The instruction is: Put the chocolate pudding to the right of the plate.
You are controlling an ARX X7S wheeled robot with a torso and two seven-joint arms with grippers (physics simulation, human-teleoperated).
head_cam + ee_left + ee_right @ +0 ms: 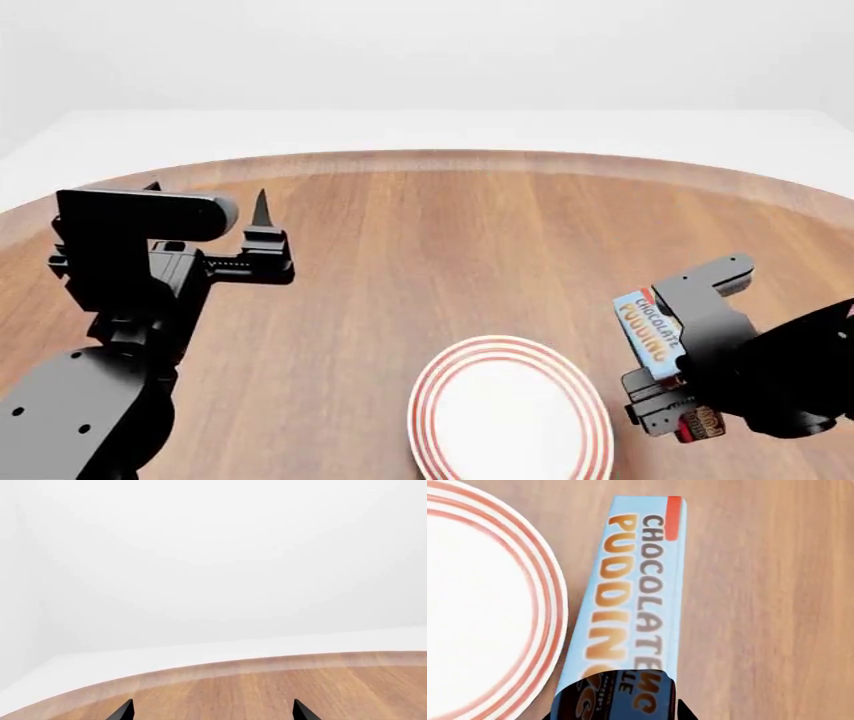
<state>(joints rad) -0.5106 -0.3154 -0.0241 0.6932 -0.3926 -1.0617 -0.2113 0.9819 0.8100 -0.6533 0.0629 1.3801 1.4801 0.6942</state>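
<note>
The chocolate pudding box (634, 595), light blue with orange and brown lettering and a red edge, sits in my right gripper (617, 715), whose jaws are shut on its near end. In the head view the box (645, 330) is just right of the white plate with red rings (507, 415), held by the right gripper (661, 385); whether it touches the table I cannot tell. The plate's rim (527, 605) lies beside the box in the right wrist view. My left gripper (234, 215) is open and empty over the table's far left; its fingertips (123, 711) show over bare wood.
The round wooden table (441, 240) has a curved far edge (220, 667) with white floor and wall beyond it. The dark and red lower end of the pudding box shows under the right arm.
</note>
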